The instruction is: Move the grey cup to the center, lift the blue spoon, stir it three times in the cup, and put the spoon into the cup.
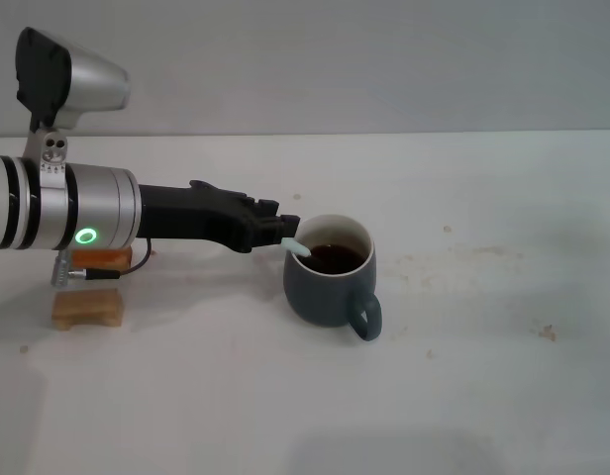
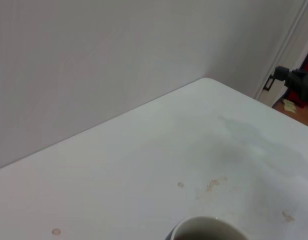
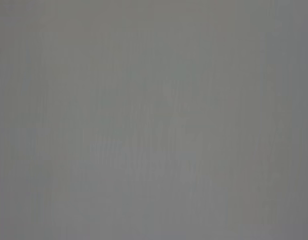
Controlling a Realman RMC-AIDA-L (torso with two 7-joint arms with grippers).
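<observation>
a: where's the blue spoon [image 1: 295, 246]?
b: left gripper [image 1: 281, 234] is letting go of its handle, bowl down in the grey cup [image 1: 330, 282] mid-table [image 1: 463, 376]. right gripper isn't in sight.

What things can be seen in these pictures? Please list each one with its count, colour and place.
cup: one, dark blue-grey with a white inside, near the middle of the table, handle toward the robot, dark brown liquid in it.
spoon: one, pale blue handle, leaning over the cup's rim on the robot's left side, its end down in the liquid.
wooden blocks: two, light brown, on the table's left side, partly hidden under the left arm.
table: one, white, with a few small brown stains.
wall: one, grey-white, behind the table.
left gripper: one, black, at the cup's rim, letting go of the spoon's handle.
right gripper: not in view; its wrist view shows only plain grey.
</observation>
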